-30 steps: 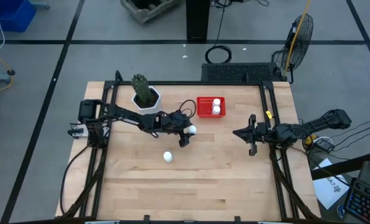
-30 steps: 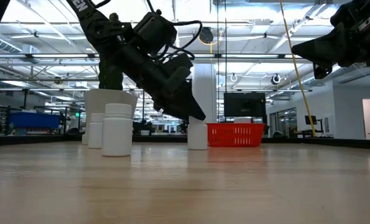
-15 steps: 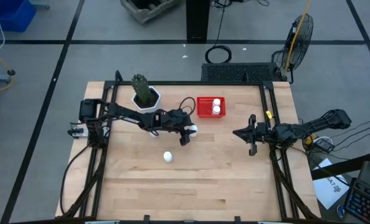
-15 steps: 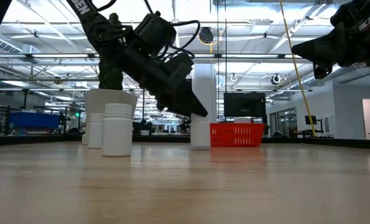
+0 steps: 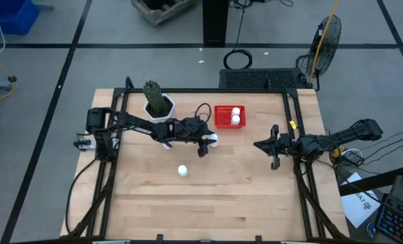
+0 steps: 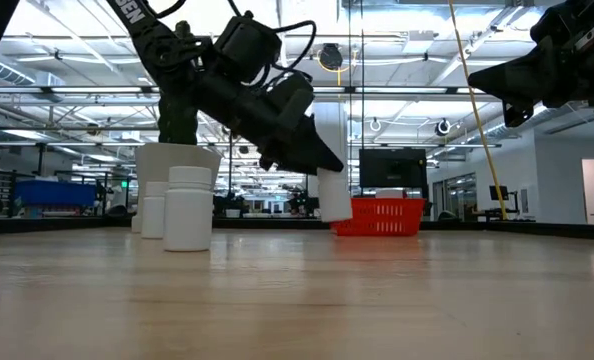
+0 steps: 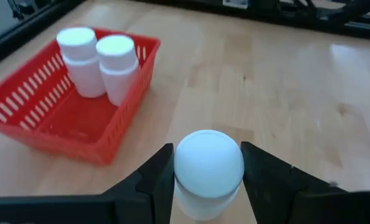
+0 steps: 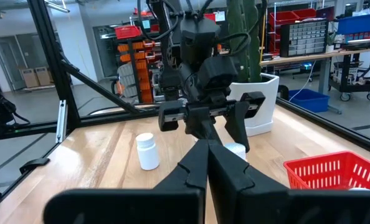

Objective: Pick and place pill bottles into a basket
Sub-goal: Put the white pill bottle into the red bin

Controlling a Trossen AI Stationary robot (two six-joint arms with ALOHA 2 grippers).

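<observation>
Seen from overhead, the left gripper [image 5: 208, 142] holds a white pill bottle [image 5: 214, 141] just short of the red basket [image 5: 223, 116], where two more bottles [image 5: 235, 115] stand together at the end farther from the gripper. A loose bottle [image 5: 182, 171] sits on the wooden table [image 5: 215, 203] behind the gripper, apart from it. A potted cactus [image 5: 157, 100] stands beside the left arm. The right gripper [image 5: 273, 146] waits at the table's opposite side.

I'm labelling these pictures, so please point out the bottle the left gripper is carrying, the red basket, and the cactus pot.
Carried bottle [image 7: 208, 163], left wrist view, on its white cap.
Basket [image 7: 119, 137], left wrist view, on its near mesh wall.
Cactus pot [image 5: 162, 110], high view, on its white rim.
</observation>
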